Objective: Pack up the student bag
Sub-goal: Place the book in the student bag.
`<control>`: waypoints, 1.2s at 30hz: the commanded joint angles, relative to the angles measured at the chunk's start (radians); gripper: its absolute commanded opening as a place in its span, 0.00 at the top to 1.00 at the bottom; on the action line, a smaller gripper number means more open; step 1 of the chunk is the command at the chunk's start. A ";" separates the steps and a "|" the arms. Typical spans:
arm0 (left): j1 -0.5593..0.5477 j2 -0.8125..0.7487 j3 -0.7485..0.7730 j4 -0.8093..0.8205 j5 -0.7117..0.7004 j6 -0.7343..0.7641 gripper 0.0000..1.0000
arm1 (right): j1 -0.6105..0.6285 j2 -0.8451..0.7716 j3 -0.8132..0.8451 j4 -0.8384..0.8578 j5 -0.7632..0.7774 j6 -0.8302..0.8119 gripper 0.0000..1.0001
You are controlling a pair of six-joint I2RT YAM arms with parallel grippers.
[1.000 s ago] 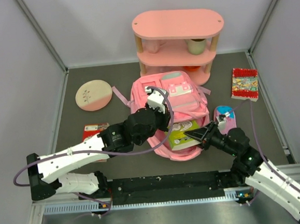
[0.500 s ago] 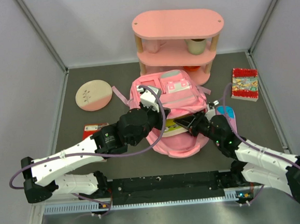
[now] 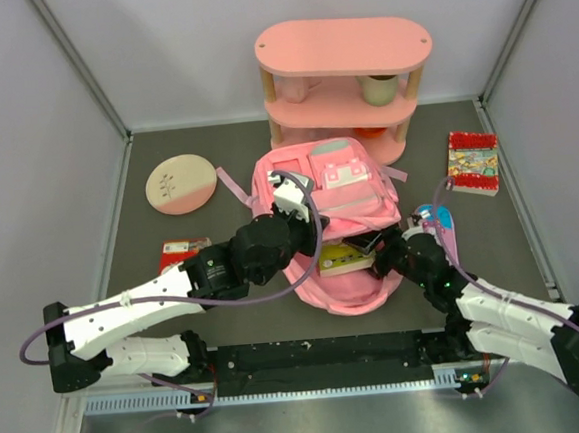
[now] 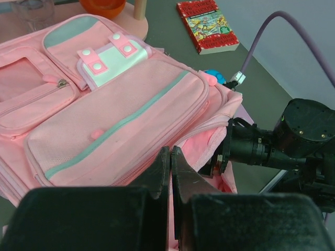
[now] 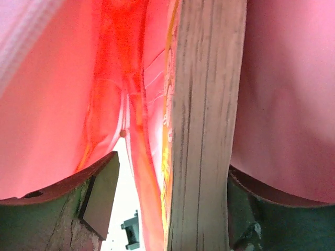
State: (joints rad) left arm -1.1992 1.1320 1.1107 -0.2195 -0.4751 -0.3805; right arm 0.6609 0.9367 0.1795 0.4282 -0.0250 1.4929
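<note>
Right wrist: end effector (image 5: 172,206) inside student bag (image 5: 52,78), probably straddling book (image 5: 207,104).

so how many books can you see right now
3. A yellow-green book in the backpack opening; a red book by the right wall; a small red book half under the left arm. Others may be hidden inside it.

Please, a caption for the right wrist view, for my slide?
Book inside the pink bag, between the open fingers of the right gripper.
</note>
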 commanded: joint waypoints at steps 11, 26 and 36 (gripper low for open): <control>0.000 -0.023 -0.005 0.169 0.018 -0.047 1.00 | 0.011 -0.184 0.040 -0.244 0.020 0.073 0.62; -0.002 -0.023 -0.018 0.172 0.010 -0.060 1.00 | 0.020 -0.300 0.032 -0.452 0.022 0.187 0.56; -0.002 -0.017 -0.020 0.177 0.016 -0.063 1.00 | 0.059 -0.355 0.028 -0.470 0.068 0.228 0.97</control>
State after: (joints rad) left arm -1.1992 1.1324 1.0767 -0.1795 -0.4416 -0.4267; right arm 0.6983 0.5865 0.1776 -0.0608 0.0254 1.6993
